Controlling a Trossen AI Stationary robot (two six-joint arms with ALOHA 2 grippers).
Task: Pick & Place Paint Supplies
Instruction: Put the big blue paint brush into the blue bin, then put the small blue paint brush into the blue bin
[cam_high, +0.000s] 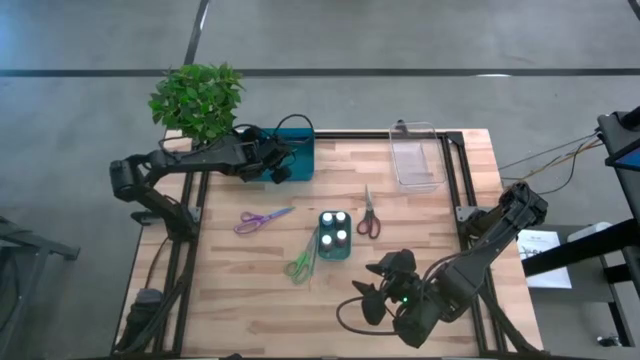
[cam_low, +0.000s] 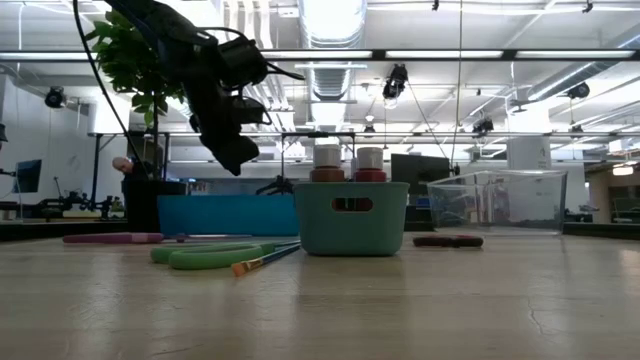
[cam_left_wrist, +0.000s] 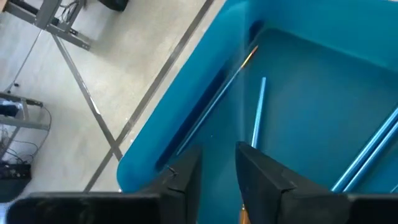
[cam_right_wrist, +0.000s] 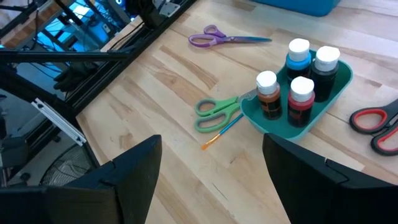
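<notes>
Several white-capped paint pots (cam_right_wrist: 301, 93) stand in a small teal tray (cam_high: 334, 254) mid-table. A blue brush (cam_right_wrist: 221, 132) and green scissors (cam_high: 300, 264) lie against the tray's left side. Purple scissors (cam_high: 262, 218) lie farther left, and red scissors (cam_high: 368, 216) lie to the tray's right. My left gripper (cam_left_wrist: 219, 177) hovers over the blue bin (cam_high: 300, 158) at the far left, slanting down, its fingers apart. Several brushes (cam_left_wrist: 258, 112) lie inside the bin. My right gripper (cam_right_wrist: 211, 180) stands partly open above the table's near right part, holding nothing. My left gripper has a clear gap between its fingers. The near end of a blue brush (cam_left_wrist: 254, 140) in the bin runs behind one finger (cam_left_wrist: 264, 174). I cannot tell whether the finger touches it.
A clear plastic tray (cam_high: 418, 158) stands at the far right. A potted plant (cam_high: 197, 98) stands at the far left corner, beside the left arm. Bare wood lies along the near edge and at the near left.
</notes>
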